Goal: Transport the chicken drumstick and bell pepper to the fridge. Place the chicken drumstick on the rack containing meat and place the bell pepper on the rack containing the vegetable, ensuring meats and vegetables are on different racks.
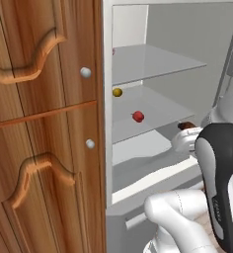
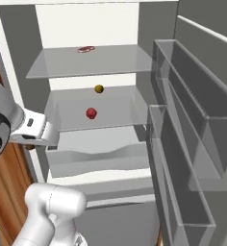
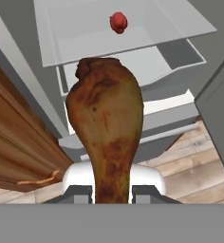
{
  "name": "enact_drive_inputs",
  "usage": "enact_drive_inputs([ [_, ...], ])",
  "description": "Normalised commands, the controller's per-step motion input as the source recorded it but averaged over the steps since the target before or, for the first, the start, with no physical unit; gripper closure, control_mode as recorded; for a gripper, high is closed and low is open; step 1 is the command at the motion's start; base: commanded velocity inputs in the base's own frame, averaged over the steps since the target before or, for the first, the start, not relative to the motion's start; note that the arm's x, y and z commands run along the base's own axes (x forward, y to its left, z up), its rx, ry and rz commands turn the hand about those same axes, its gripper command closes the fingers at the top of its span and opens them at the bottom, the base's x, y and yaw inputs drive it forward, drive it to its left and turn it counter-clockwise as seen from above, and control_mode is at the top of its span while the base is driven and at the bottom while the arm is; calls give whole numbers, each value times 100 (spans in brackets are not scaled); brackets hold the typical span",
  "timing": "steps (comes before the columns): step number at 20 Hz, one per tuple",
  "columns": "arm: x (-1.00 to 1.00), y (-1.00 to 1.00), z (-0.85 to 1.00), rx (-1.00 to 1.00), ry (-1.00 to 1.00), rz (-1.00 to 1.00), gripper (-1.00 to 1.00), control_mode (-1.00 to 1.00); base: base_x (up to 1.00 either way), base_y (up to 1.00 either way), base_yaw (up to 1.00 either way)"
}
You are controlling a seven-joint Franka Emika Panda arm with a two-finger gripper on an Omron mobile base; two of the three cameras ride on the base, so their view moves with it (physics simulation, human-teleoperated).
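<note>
The gripper [image 3: 112,190] is clenched on the chicken drumstick [image 3: 107,137], holding it by its thin bone end, so that in the hand view the thick rounded end rises toward the fridge [image 2: 144,29]. In the left base view a small brown part of the drumstick [image 1: 186,126] shows just above the white hand, in front of the open fridge [image 1: 107,74] and apart from its shelves.

Beyond the drumstick lies the second shelf [image 2: 120,115]. The bell pepper [image 3: 118,22] rests on it, near the middle and closer to its front edge; it is the red spot in both base views [image 1: 137,116] [image 2: 91,113]. Behind it, toward the back edge of the same shelf, sits the vegetable [image 2: 99,88], a yellow-brown ball that appears near the shelf's left edge in the left base view [image 1: 117,92].

Above is the rack containing meat [image 2: 110,60], the top shelf, with the meat [image 2: 86,49], a flat pinkish-red piece, at its back edge. Below the second shelf the clear drawer [image 2: 98,158] stands pulled out. The door bins [image 2: 182,144] hang on the open door to the right, and a wooden cabinet [image 1: 44,123] with two round knobs stands left of the fridge.
</note>
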Motion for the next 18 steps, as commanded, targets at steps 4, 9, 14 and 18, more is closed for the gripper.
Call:
enact_drive_inputs([
  [4, 0, 0, 0, 0, 0, 0, 100, 100, 90, -49, 0],
  [9, 0, 0, 0, 0, 0, 0, 100, 100, 98, -22, 2],
  [14, 0, 0, 0, 0, 0, 0, 100, 100, 100, -5, 21],
  [18, 0, 0, 0, 0, 0, 0, 100, 100, 78, -21, 31],
])
